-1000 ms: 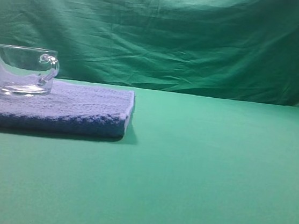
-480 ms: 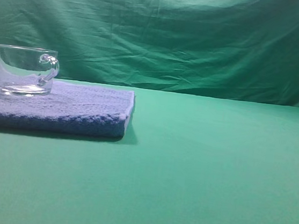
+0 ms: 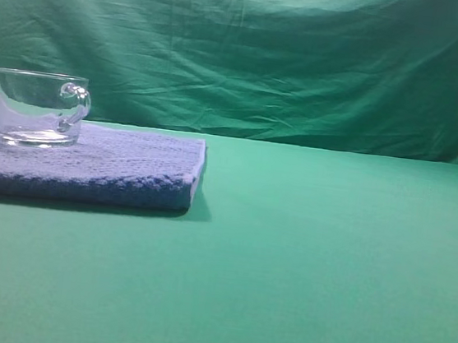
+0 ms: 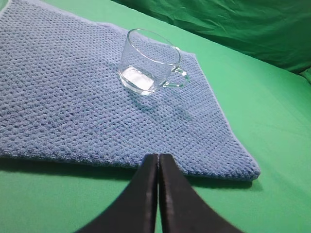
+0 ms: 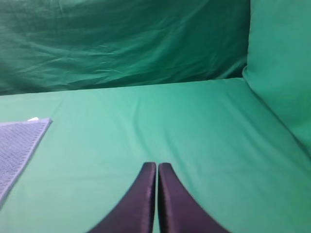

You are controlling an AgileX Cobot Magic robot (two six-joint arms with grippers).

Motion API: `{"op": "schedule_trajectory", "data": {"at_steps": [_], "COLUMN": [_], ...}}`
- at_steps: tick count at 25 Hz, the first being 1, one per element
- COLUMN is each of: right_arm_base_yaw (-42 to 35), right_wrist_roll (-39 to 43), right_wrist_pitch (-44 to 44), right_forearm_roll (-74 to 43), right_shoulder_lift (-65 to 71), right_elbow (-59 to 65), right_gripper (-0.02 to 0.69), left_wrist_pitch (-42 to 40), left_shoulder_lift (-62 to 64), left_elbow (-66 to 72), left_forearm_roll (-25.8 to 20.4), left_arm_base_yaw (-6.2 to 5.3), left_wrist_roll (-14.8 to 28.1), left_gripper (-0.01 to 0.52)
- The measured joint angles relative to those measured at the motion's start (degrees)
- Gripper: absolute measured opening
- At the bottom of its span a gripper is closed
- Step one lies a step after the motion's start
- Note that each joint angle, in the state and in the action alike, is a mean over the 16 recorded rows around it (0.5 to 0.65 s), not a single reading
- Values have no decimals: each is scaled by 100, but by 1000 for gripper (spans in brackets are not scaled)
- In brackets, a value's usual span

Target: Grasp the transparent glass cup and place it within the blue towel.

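Observation:
The transparent glass cup (image 3: 37, 108) stands upright on the blue towel (image 3: 114, 167) at the left, handle to the right. In the left wrist view the cup (image 4: 148, 60) sits near the towel's far edge, on the towel (image 4: 63, 102). My left gripper (image 4: 158, 158) is shut and empty, over the towel's near edge, well short of the cup. My right gripper (image 5: 157, 166) is shut and empty over bare green cloth, with a corner of the towel (image 5: 19, 141) at its far left. Neither gripper shows in the exterior high view.
Green cloth covers the table (image 3: 327, 257) and hangs as a backdrop (image 3: 267, 52). A green cloth wall (image 5: 282, 73) rises at the right in the right wrist view.

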Motion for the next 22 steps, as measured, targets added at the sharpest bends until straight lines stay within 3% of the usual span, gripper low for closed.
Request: {"op": "schedule_trajectory", "data": {"at_steps": [9, 22], "right_arm_base_yaw": [-92, -175], "right_wrist_roll": [-122, -146], "right_wrist_pitch": [-39, 320], "right_forearm_roll": [-167, -174], "right_shoulder_lift": [-493, -497], "right_elbow": [725, 812], "right_gripper": [0, 0], "left_wrist_pitch": [0, 0], "left_shoulder_lift": [0, 0], "left_elbow": [0, 0], "left_forearm_roll": [0, 0], "left_arm_base_yaw": [0, 0], "left_wrist_roll": [0, 0], "left_gripper": [0, 0]}}
